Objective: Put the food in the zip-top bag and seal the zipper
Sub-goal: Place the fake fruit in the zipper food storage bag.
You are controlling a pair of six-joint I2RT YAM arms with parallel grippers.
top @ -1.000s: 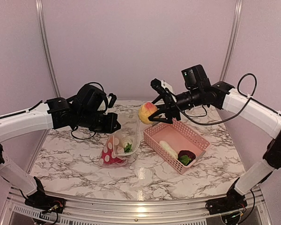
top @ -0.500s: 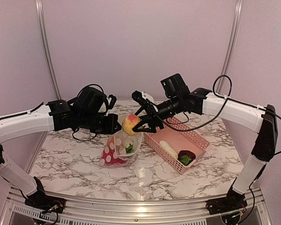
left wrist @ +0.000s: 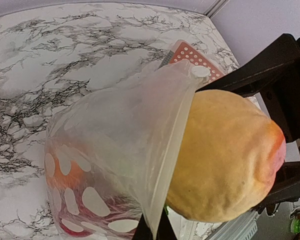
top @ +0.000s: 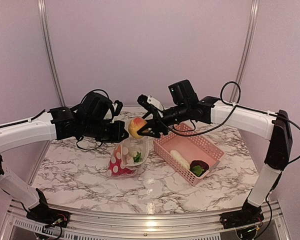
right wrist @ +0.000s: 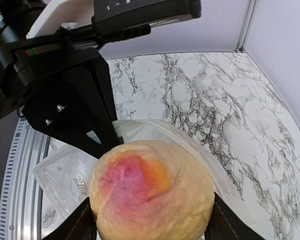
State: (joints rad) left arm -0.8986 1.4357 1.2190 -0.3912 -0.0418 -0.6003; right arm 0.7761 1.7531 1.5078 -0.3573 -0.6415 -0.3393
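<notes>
My right gripper (top: 141, 127) is shut on a peach-coloured toy fruit (top: 136, 127) and holds it in the air just above the open mouth of the zip-top bag (top: 127, 157). The fruit fills the right wrist view (right wrist: 150, 192) and shows beside the bag's rim in the left wrist view (left wrist: 222, 155). My left gripper (top: 121, 135) is shut on the bag's whitish zipper edge (left wrist: 177, 145) and holds the mouth up. The polka-dot bag (left wrist: 100, 165) holds red, white and green pieces (top: 135, 156).
A pink slotted basket (top: 206, 144) stands to the right of the bag. It holds a white oblong piece (top: 180, 158) and a dark purple piece with green leaves (top: 199, 167). Pale lilac walls and metal posts close in the marble table (top: 80, 175).
My right gripper has carried the peach-coloured fruit leftward from above the basket to just over the bag's mouth. My left gripper has stayed in place holding the bag.
</notes>
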